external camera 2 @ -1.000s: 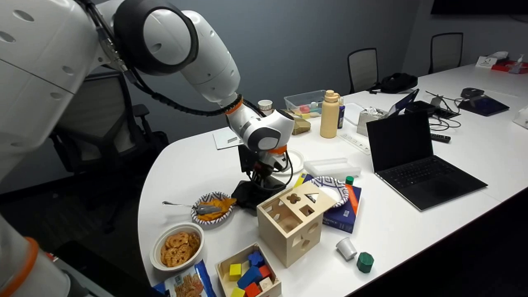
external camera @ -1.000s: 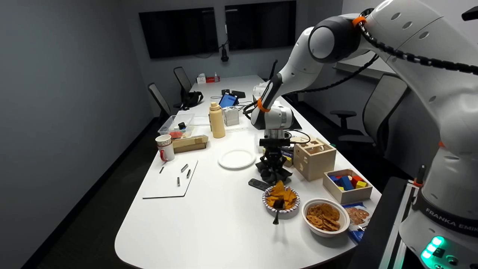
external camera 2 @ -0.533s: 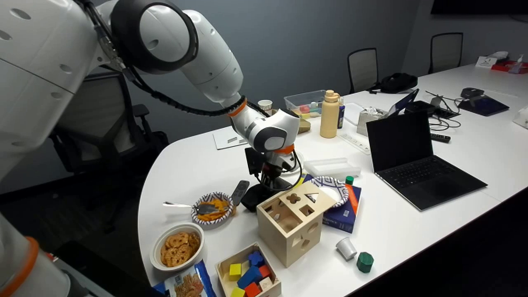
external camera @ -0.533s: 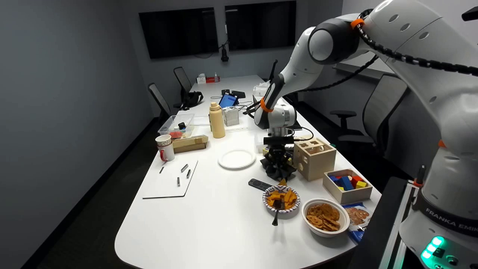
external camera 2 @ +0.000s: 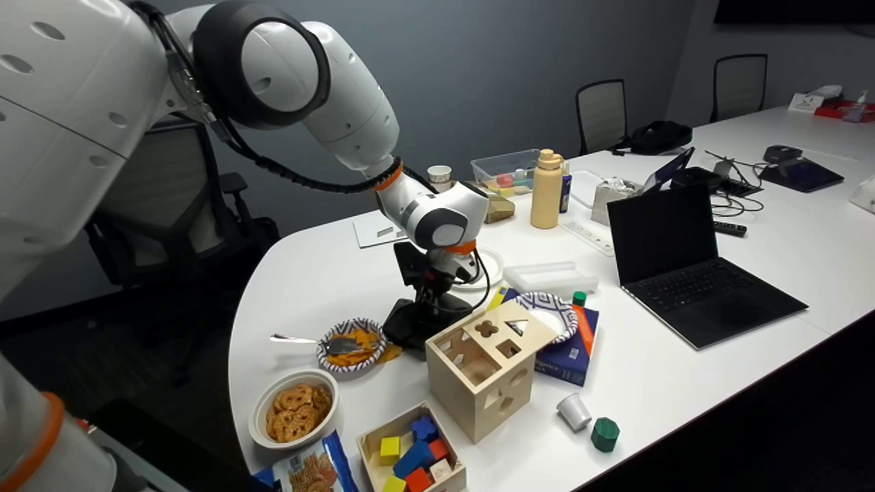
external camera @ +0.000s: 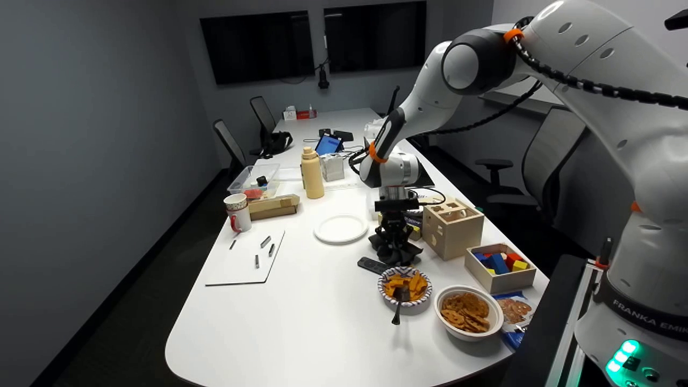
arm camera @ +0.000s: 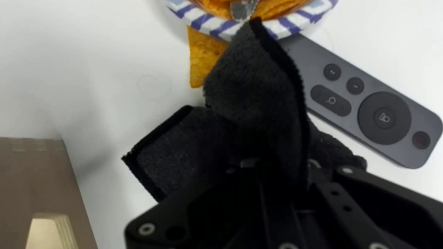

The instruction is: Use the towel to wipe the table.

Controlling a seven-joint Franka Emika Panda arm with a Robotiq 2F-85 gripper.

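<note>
A dark grey towel with black edging is bunched in my gripper (arm camera: 280, 169). The jaws are closed around its upper folds, and the fingertips are partly hidden by the cloth. The towel (arm camera: 256, 90) spreads below the fingers at the white table (external camera: 301, 333). In the exterior views the towel (external camera: 396, 253) (external camera 2: 407, 328) sits under the gripper (external camera: 395, 231) (external camera 2: 431, 297), between the chip bowl and the wooden shape box. In the wrist view one towel corner overlaps the bowl's rim, and another part lies close to the remote. I cannot tell how firmly the towel presses the table.
A patterned bowl of chips (external camera: 407, 295) with a serving utensil stands by the towel. A loose chip (arm camera: 204, 55) lies beside it. A remote (arm camera: 367, 103), wooden shape box (external camera 2: 478, 383), block tray (external camera 2: 410, 451), pretzel bowl (external camera 2: 294, 410) and white plate (external camera: 341, 229) are around.
My gripper and the towel shifted toward the shape box, then came back toward the chip bowl. A chip that stood up at the bowl's rim now lies on the table beside it.
</note>
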